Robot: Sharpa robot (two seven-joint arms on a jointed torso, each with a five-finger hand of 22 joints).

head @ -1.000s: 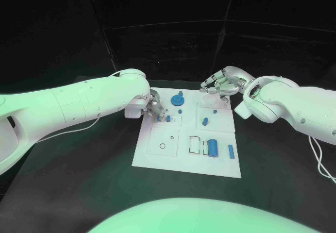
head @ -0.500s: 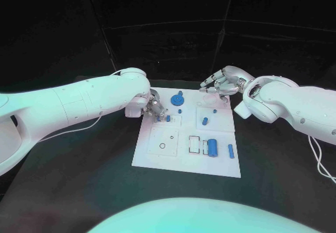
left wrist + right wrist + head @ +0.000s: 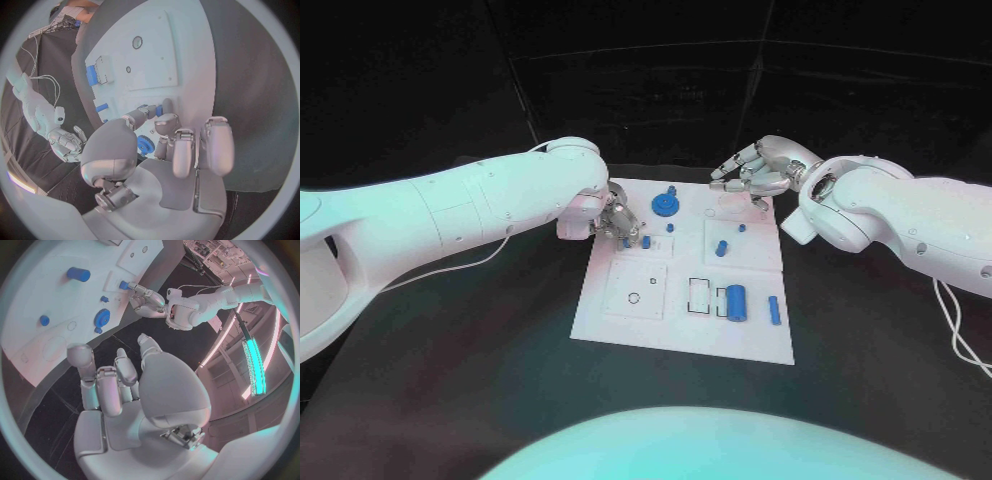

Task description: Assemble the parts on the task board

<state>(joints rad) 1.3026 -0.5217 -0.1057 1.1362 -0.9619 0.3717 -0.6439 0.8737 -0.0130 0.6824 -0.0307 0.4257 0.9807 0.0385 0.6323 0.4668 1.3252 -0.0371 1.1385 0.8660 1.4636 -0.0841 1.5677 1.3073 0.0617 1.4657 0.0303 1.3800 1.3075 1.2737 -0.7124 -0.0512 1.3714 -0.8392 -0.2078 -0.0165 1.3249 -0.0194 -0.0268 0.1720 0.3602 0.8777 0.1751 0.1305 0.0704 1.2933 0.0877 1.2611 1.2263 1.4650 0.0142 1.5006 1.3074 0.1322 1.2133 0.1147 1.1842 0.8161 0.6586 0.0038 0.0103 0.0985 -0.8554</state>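
The white task board [image 3: 620, 318] lies in the middle of the black table. My left hand [image 3: 612, 220] is at its far left part and hovers nearly shut above a small blue peg [image 3: 646, 241], with the peg [image 3: 159, 110] standing on the board. A blue gear [image 3: 665, 206] sits just beyond it. My right hand [image 3: 756, 170] hovers over the far right corner, fingers loosely bent and apart, holding nothing. In the right wrist view the right hand [image 3: 137, 390] is above the board [image 3: 31, 325], with the left hand [image 3: 149, 302] across from it.
Near the board's front right lie a blue cylinder [image 3: 737, 300] and a blue bar [image 3: 775, 311]. A short blue peg [image 3: 723, 248] and a small stud [image 3: 741, 228] sit mid-right. White cables trail off the table's left and right sides.
The left hand's fingers have shifted slightly above the small peg. The right hand stays in place.
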